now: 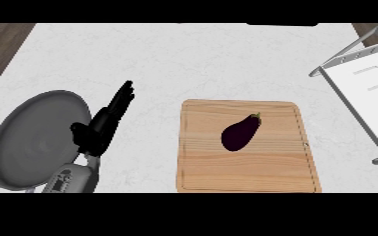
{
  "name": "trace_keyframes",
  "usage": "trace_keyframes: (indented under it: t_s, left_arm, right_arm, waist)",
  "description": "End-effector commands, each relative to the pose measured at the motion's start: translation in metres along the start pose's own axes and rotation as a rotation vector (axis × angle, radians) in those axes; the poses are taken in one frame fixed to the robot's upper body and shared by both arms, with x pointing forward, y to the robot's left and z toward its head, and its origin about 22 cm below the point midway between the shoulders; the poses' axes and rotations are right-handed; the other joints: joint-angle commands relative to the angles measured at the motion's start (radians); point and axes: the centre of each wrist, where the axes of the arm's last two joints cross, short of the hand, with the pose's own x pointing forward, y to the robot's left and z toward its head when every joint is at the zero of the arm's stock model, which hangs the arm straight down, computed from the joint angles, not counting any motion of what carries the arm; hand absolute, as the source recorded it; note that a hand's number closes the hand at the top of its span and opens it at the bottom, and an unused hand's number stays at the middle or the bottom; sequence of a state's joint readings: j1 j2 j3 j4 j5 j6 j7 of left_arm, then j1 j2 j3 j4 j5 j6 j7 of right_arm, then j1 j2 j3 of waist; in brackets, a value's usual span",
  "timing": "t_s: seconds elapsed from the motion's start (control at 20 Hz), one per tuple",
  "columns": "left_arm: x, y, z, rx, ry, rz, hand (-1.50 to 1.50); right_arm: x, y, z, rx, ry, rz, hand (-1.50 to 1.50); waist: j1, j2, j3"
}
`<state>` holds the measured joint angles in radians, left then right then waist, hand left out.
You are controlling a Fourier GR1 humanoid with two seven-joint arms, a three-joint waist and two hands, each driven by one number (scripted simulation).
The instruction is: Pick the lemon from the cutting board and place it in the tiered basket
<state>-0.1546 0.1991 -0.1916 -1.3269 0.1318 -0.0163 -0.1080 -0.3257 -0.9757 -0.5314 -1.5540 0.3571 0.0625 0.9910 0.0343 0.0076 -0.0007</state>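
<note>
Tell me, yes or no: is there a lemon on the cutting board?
No: only a dark purple eggplant lies on the cutting board.

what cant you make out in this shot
- Lemon: none shows in the head view; only an eggplant lies on the cutting board.
- Right hand: not in view.
- Tiered basket: cut off by the right edge.
- Grey frying pan: partly hidden by the open left hand and the lower edge.

One view only, taken from the robot's head and looking steeply down on the counter (192,60). It frames the cutting board (251,165) near the lower middle, a grey frying pan at the left edge and a wire basket (353,65) at the right edge.
</note>
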Motion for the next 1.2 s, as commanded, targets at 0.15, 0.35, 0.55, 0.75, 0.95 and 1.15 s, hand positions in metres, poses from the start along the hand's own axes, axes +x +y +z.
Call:
trace_keyframes:
  t_s: [0.15, 0.35, 0.55, 0.75, 0.95, 1.15]
  left_arm:
    - [0.005, 0.000, -0.006, -0.006, -0.008, -0.003, 0.00]
    - [-0.005, 0.002, -0.007, 0.007, -0.005, 0.002, 0.00]
    - [0.006, -0.006, -0.006, 0.018, 0.002, 0.011, 0.00]
    - [0.013, -0.009, -0.009, 0.004, -0.005, -0.005, 0.00]
    - [-0.005, 0.006, 0.010, -0.004, 0.000, -0.003, 0.00]
    - [-0.018, -0.004, 0.000, 0.009, 0.009, 0.003, 0.00]
  right_arm:
    - [0.017, 0.064, -0.041, 0.072, 0.004, 0.016, 1.50]
    - [0.039, 0.086, -0.049, 0.104, -0.002, 0.011, 1.50]
    - [0.047, 0.104, -0.060, 0.118, -0.004, -0.021, 1.50]
    - [0.053, 0.130, -0.058, 0.181, 0.002, -0.101, 1.50]
    - [0.064, 0.133, -0.062, 0.216, 0.029, -0.181, 1.50]
    - [0.070, 0.126, -0.064, 0.353, 0.267, -0.364, 1.50]
  waist:
    - [0.008, 0.003, 0.001]
    - [-0.003, 0.002, 0.001]
    - [0.004, 0.002, 0.001]
    - [-0.003, 0.000, 0.002]
    - [0.003, 0.001, 0.002]
    - [-0.018, 0.002, 0.000]
